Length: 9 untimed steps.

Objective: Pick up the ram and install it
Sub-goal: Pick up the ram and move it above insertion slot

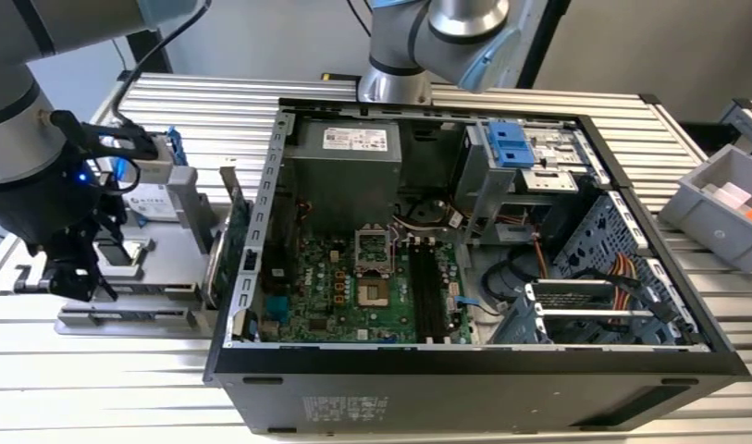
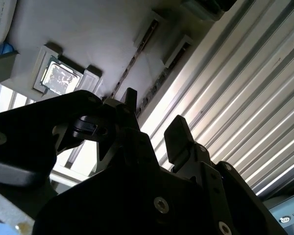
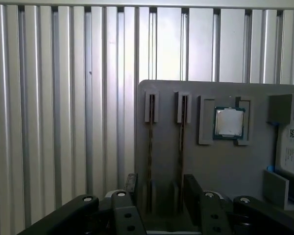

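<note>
The tool [image 1: 77, 277] hangs at the exterior view's left, over a grey holder plate [image 1: 117, 319] that lies on the ribbed desk [image 1: 228, 102]. Its fingers [image 3: 132, 188] stand apart with nothing between them.

In the first wrist view we see the ram [image 3: 150, 147] standing on edge in a slot of that plate, close ahead of the tool. A second stick [image 3: 181, 147] stands just beside it in the neighbouring slot. Both run lengthwise straight away from the tool, and the fingers' gap lies across that long axis, so the pads face the thin card's flat sides. Both sticks fall within the gap as pictured, and we cannot tell which one the tool is lined up on. We judge that it touches neither.

Further along the plate sit the small square chip [image 3: 229, 122] and then the hard drive [image 3: 291, 147].

Moving right in the exterior view, the open computer case [image 1: 474, 365] stands just beside the plate, its black memory slots [image 1: 427, 296] bare. A grey bin [image 1: 721, 199] sits at the far right.
</note>
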{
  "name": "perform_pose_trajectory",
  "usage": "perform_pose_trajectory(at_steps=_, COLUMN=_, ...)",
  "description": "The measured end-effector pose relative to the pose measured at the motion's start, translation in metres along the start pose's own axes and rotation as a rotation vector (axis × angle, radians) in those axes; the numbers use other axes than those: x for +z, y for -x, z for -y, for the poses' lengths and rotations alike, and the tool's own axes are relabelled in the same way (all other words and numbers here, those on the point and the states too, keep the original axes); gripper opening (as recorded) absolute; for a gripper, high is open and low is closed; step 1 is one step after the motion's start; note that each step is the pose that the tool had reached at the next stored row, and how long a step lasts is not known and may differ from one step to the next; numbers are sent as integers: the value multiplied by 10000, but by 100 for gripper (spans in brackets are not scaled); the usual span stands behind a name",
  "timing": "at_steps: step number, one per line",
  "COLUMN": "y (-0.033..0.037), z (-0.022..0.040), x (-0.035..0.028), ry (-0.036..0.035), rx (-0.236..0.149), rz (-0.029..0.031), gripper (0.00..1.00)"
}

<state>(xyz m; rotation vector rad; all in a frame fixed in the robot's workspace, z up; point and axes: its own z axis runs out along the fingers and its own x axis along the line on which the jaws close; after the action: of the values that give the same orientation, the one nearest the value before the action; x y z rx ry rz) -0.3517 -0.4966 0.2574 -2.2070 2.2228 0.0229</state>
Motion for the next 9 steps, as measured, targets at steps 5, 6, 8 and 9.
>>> perform_pose_trajectory(at_steps=5, y=-6, z=-3, x=65, ry=1, rx=-2, rz=-1, gripper=100)
perform_pose_trajectory(at_steps=6, y=-6, z=-3, x=79, ry=0, rx=-2, rz=-3, gripper=100)
perform_pose_trajectory(at_steps=8, y=-7, z=-2, x=111, ry=-1, rx=-3, rz=-12, gripper=100)
perform_pose_trajectory(at_steps=9, y=-7, z=-3, x=125, ry=0, rx=-2, rz=-17, gripper=100)
